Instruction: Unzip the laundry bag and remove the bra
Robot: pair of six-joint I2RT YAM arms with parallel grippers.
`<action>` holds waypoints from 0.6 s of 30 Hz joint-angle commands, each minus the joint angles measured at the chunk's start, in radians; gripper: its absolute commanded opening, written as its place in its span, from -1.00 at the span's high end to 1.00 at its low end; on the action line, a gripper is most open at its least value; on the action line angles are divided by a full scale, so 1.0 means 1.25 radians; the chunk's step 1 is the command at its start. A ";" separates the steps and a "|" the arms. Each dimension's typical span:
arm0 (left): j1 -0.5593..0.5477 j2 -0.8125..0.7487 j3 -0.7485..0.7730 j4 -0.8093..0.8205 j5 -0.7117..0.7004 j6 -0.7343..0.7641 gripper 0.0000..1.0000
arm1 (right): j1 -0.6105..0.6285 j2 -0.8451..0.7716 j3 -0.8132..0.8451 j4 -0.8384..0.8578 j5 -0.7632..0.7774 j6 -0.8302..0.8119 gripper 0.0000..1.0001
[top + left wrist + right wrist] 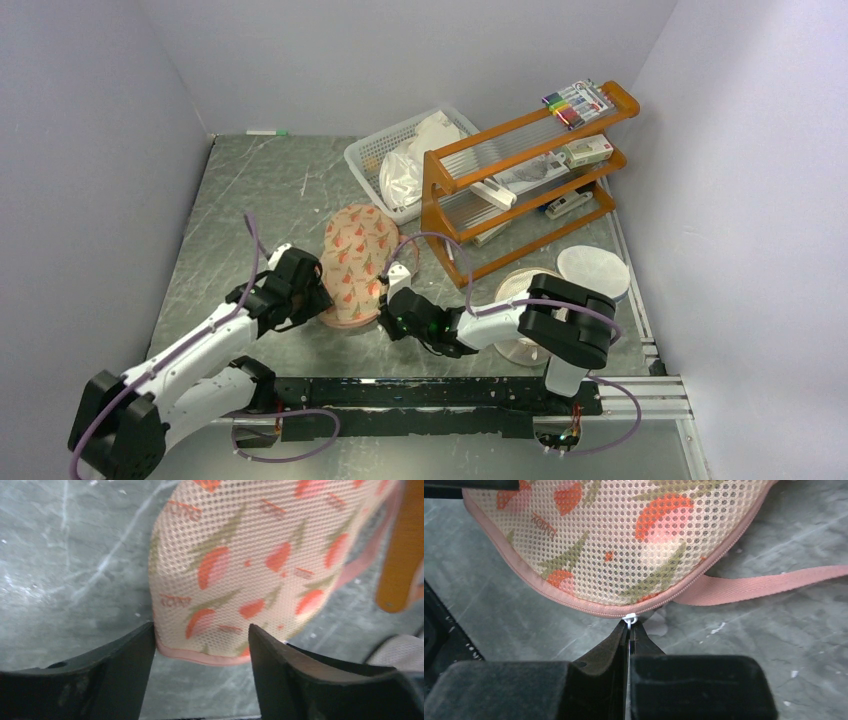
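The laundry bag (357,260) lies flat mid-table, peach mesh with red-orange flowers and a pink zip rim. My left gripper (320,300) stands open at its near-left edge. In the left wrist view the bag's pink rim (210,658) sits between the spread fingers (135,655), which are clear of it. My right gripper (386,318) is at the bag's near-right edge, shut on the small white zipper pull (629,618) at the zip rim (589,607). The zip looks closed there. The bra is hidden.
A pink strap (764,582) trails off the bag to the right. An orange wooden rack (520,170) stands close behind right, with a white basket (365,162) of plastic bags to its left. White round mesh pieces (593,268) lie by my right arm.
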 commanded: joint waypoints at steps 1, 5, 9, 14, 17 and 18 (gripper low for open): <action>0.008 -0.095 -0.009 -0.031 0.100 -0.054 -0.64 | 0.017 0.026 -0.005 -0.026 -0.040 0.045 1.00; 0.008 -0.134 0.011 -0.047 0.165 -0.052 -0.79 | 0.018 0.009 -0.001 -0.031 -0.030 0.035 1.00; 0.008 -0.129 0.049 -0.145 0.163 -0.102 -0.78 | 0.018 0.008 0.006 -0.023 -0.037 0.036 1.00; 0.008 -0.194 0.043 -0.267 0.093 -0.283 -0.80 | 0.018 0.021 0.010 0.011 -0.053 0.053 1.00; 0.008 -0.243 -0.014 -0.188 0.154 -0.341 -0.75 | 0.019 0.025 0.021 0.012 -0.047 0.064 1.00; 0.008 -0.249 -0.032 -0.168 0.176 -0.364 -0.74 | 0.018 0.026 0.024 0.015 -0.048 0.069 1.00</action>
